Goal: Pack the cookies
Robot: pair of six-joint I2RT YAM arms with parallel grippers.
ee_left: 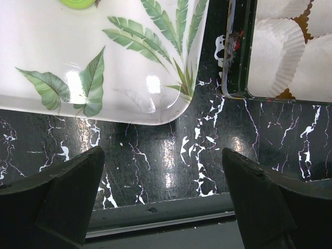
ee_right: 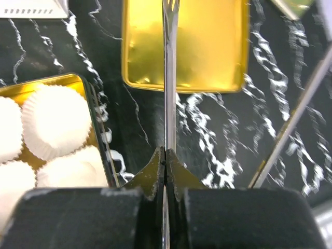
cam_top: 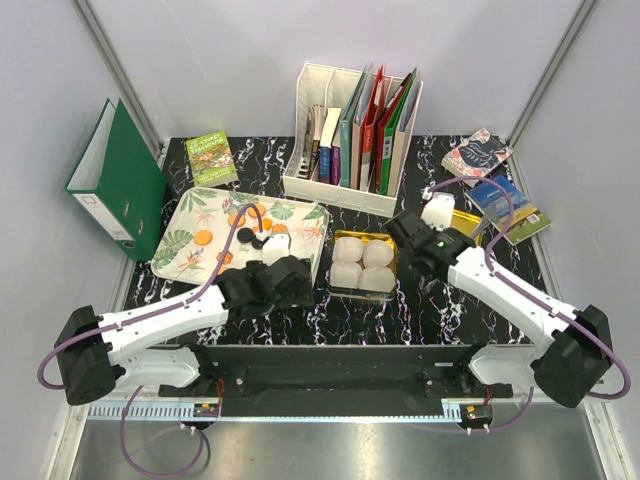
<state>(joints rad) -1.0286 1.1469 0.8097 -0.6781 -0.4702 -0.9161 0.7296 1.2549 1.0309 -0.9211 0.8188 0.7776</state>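
Top view: cookies [cam_top: 203,237] lie flat on the leaf-print tray [cam_top: 185,225] at left. They are round discs, so no long axis and no pointing direction. Most are orange, with two black ones near the tray's middle. The left arm [cam_top: 160,325] covers the tray's near right corner. The gold tin [cam_top: 333,262] at centre holds four white paper cups [cam_top: 347,250] and no cookies. The right arm [cam_top: 510,295] hides most of the gold lid [cam_top: 466,218]. Left wrist view: left gripper [ee_left: 163,155] has its fingers spread wide with nothing between them, over bare marble table [ee_left: 171,171] just near of the tray edge. A green cookie [ee_left: 78,2] sits on the tray, cut off by the top edge; the tin is cropped at right. Right wrist view: right gripper [ee_right: 166,153] is pinched tight on a thin metal strip [ee_right: 167,78], seen edge-on and running toward the lid. Can't tell what tool it is. A blurred diagonal bar [ee_right: 290,122] crosses at right, unclear.
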